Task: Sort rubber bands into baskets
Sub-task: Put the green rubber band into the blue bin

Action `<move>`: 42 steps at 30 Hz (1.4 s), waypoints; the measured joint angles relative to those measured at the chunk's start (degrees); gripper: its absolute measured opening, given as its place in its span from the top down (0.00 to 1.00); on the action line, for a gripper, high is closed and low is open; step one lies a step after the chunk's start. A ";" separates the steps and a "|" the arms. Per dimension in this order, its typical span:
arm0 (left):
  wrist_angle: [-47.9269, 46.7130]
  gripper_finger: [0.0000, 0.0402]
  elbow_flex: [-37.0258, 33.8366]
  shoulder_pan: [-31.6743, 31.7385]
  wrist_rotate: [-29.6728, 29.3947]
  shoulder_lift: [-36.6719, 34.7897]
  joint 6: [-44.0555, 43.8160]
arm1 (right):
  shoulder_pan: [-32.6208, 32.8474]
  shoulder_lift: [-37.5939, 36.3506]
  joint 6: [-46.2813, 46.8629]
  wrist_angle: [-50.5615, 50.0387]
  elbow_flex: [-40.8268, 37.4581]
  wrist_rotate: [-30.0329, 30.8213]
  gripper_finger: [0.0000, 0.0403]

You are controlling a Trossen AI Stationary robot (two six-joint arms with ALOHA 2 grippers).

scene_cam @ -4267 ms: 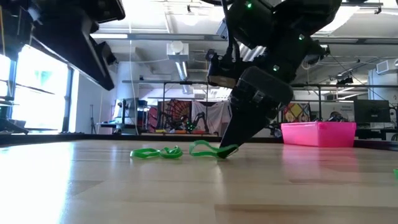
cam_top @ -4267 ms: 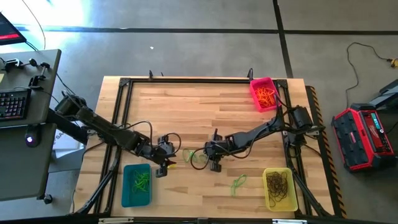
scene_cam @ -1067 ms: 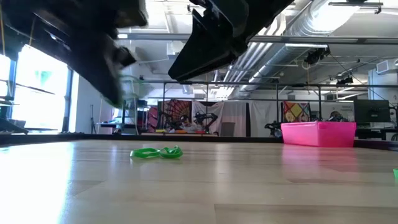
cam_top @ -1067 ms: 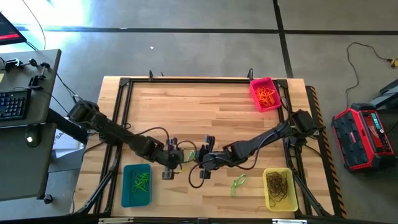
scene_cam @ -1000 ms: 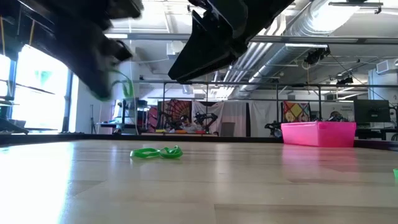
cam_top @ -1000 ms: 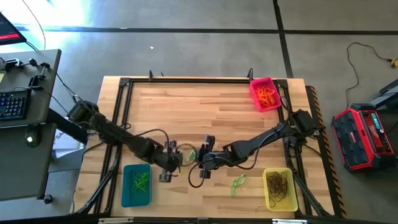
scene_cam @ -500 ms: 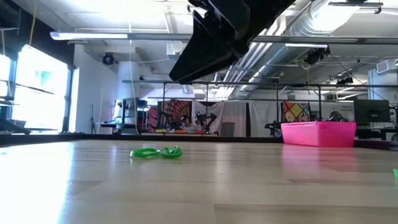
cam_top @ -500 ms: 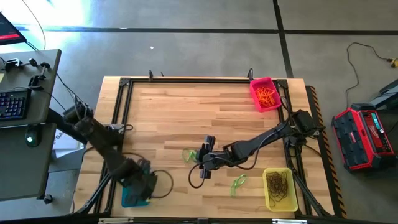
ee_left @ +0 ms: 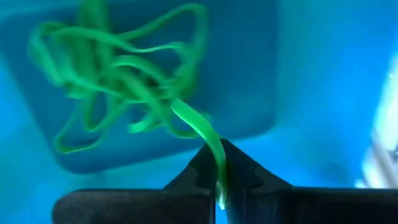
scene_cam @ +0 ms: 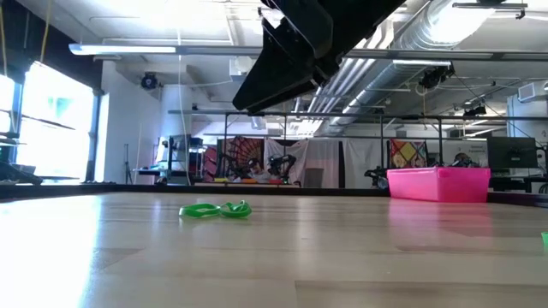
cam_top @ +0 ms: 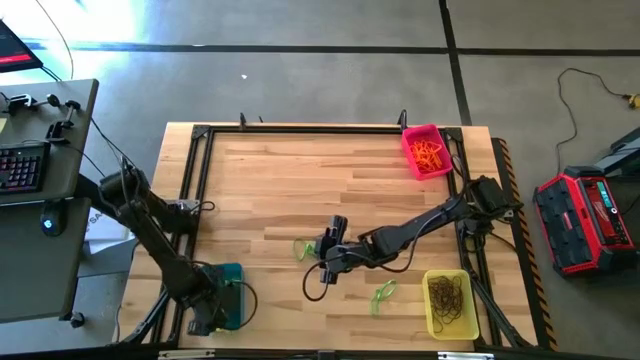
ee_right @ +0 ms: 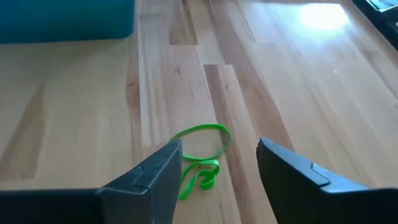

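Wood tabletop: left gripper (ee_left: 221, 186) above the teal basket (ee_left: 323, 81), fingers pinched on a limp green band (ee_left: 199, 127). Right gripper (ee_right: 217, 171), jaws apart, hovers over another band (ee_right: 200, 155), light and floppy; best pinched mid-strand.

Rubber bands and three baskets on the wooden table

The teal basket (cam_top: 231, 296) at the front left holds a tangle of green bands (ee_left: 118, 93); one green band (ee_left: 202, 134) hangs above it, pinched. The pink-red basket (cam_top: 424, 151) at the far right holds orange bands (cam_top: 429, 153). The yellow basket (cam_top: 450, 304) at the front right holds dark bands (cam_top: 449, 297). Loose green bands (cam_top: 383, 295) lie mid-table (cam_top: 303, 248) and beside the yellow basket.
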 joint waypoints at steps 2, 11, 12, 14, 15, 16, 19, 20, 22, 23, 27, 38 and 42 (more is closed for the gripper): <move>-0.44 1.00 -1.07 0.16 -1.71 0.00 -1.27 | -0.45 0.00 0.65 0.07 0.00 -1.22 0.51; -0.49 0.82 -1.50 0.37 -2.46 -0.10 -5.74 | -4.87 3.11 -0.05 0.43 -0.22 -13.96 0.51; -0.48 0.79 -1.50 0.37 -2.44 -0.34 -6.21 | -5.36 3.69 0.00 0.47 -0.22 -14.45 0.51; -0.45 0.74 -1.50 0.30 -2.46 -1.05 -6.69 | -6.30 5.05 0.00 0.48 -0.22 -15.20 0.51; -0.44 0.71 -1.50 0.24 -2.46 -1.46 -6.90 | -6.63 5.69 0.00 0.43 -0.22 -15.22 0.51; -0.44 0.69 -1.50 0.16 -2.46 -1.97 -7.16 | -6.95 6.30 0.26 0.38 -0.22 -15.26 0.51; -0.42 0.66 -1.49 0.15 -2.91 -4.40 -7.21 | -7.63 7.20 2.37 -0.18 -0.24 -15.52 0.51; -0.33 0.65 -1.50 0.15 -3.67 -5.41 -7.14 | -7.66 7.36 2.72 -0.21 -0.23 -15.97 0.51; 0.01 0.65 -1.48 0.15 -6.23 -7.55 -6.33 | -7.71 7.92 3.18 -0.25 -0.23 -17.00 0.51; 0.27 0.65 -1.48 0.17 -7.86 -8.64 -5.74 | -7.71 8.22 3.37 -0.41 -0.24 -17.75 0.51; 0.34 0.67 -1.46 1.02 -14.83 -11.90 -3.04 | -7.94 9.48 4.97 -0.34 -0.24 -20.68 0.52; 3.90 0.74 -1.44 7.49 -24.80 -12.70 9.06 | -7.49 10.15 3.32 -0.14 -0.20 -19.54 0.94; 9.56 0.76 -1.44 11.36 -28.62 -12.70 13.34 | -6.11 8.47 2.46 -0.37 -0.22 -17.99 0.96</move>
